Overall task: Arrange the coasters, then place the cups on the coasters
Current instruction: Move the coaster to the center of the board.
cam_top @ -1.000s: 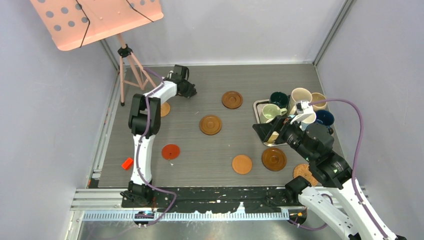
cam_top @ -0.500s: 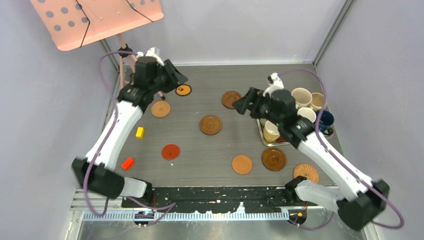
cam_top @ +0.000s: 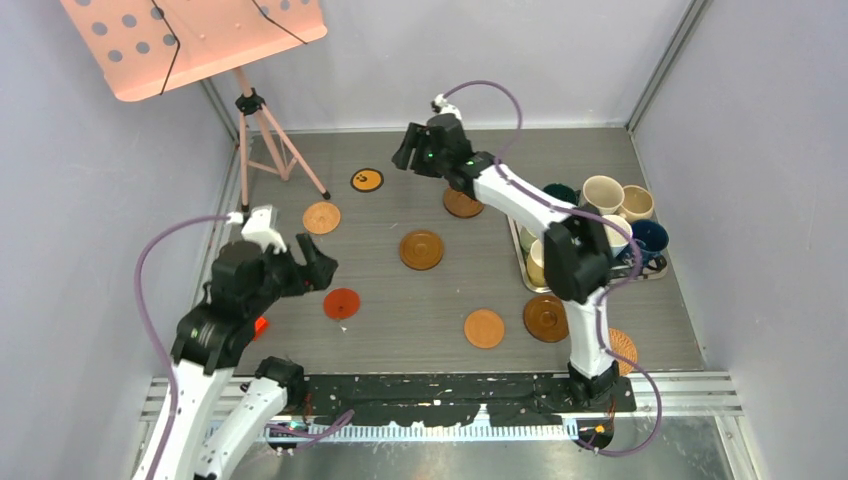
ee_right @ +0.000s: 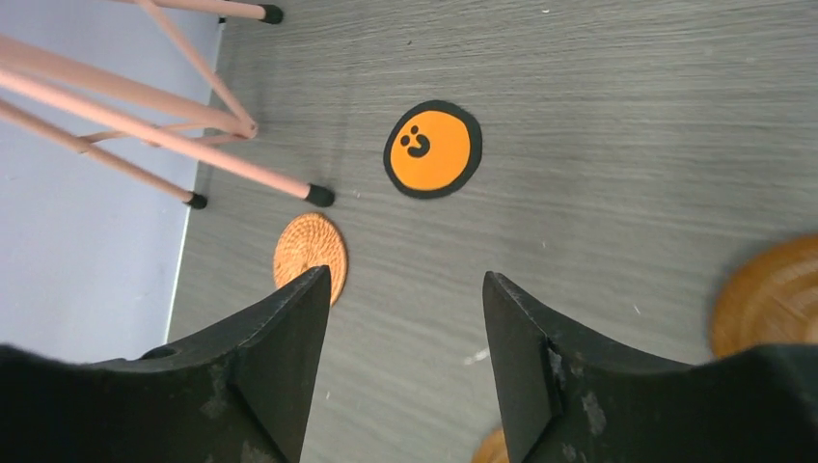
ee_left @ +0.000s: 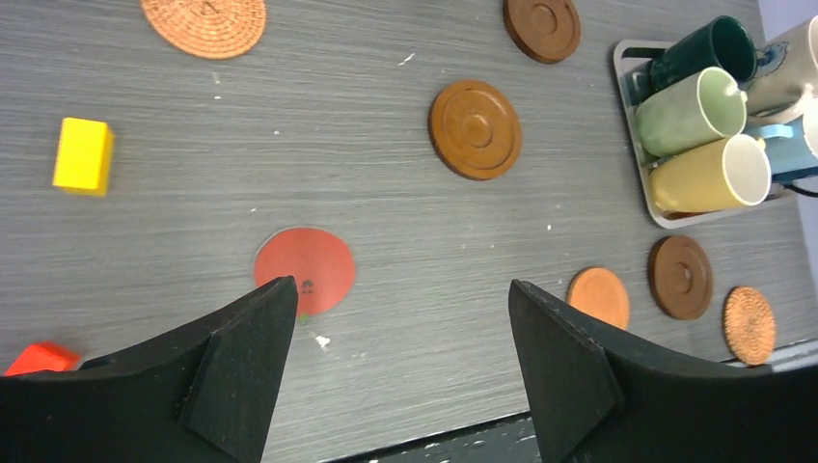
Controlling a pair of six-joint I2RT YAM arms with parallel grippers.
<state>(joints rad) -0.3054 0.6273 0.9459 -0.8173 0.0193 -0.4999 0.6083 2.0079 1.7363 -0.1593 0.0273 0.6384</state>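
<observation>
Your left pincer stands open above the red coaster, right pincer open before the black-and-orange coaster; mugs cluster at the tray, none placed.

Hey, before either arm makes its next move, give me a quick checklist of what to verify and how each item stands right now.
1. Left tool open and empty: ok, jaws apart, nothing between them.
2. Right tool open and empty: ok, same.
3. Red coaster flat and bare, by the left tool: ok.
4. Black-and-orange coaster apart from the stand foot: ok.
5. Cups on coasters: not ok. They are bunched at the tray, and no coaster in view carries one.
</observation>
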